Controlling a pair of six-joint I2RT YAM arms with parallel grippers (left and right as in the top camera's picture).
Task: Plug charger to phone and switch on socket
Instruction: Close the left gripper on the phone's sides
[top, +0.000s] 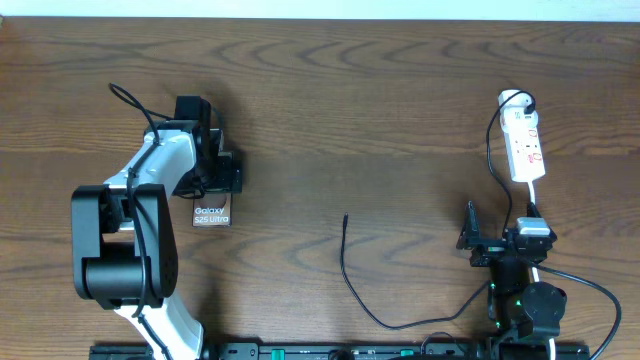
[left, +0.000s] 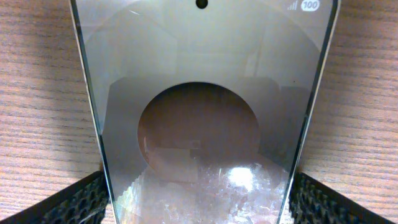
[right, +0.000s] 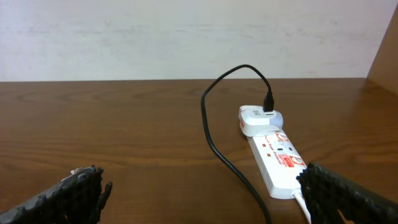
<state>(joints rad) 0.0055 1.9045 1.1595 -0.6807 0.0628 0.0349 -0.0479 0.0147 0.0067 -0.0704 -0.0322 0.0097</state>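
Okay, starting at the left tool (left: 199, 190): spread wide, straddling the phone (left: 199, 93), with both black fingers (left: 84, 199) right up against its long edges. Can't tell from the left wrist view whether actually squeezing or just touching. Lying flat on the wood surface (top: 400, 100), face up, dark round patch in the middle of the glass, "Galaxy" lettering showing just past the tool in the overhead view.

Over to the right tool (right: 202, 186): gaping wide, holding nothing. Just ahead of it and a bit to the right, the socket (right: 277, 165), with a white plug (right: 258, 118) seated at the far end. Running out of that plug, the charger (top: 352, 285), looping back past the right arm and ending with its tip loose on bare wood between the two arms. Well apart from the phone, touching neither tool.
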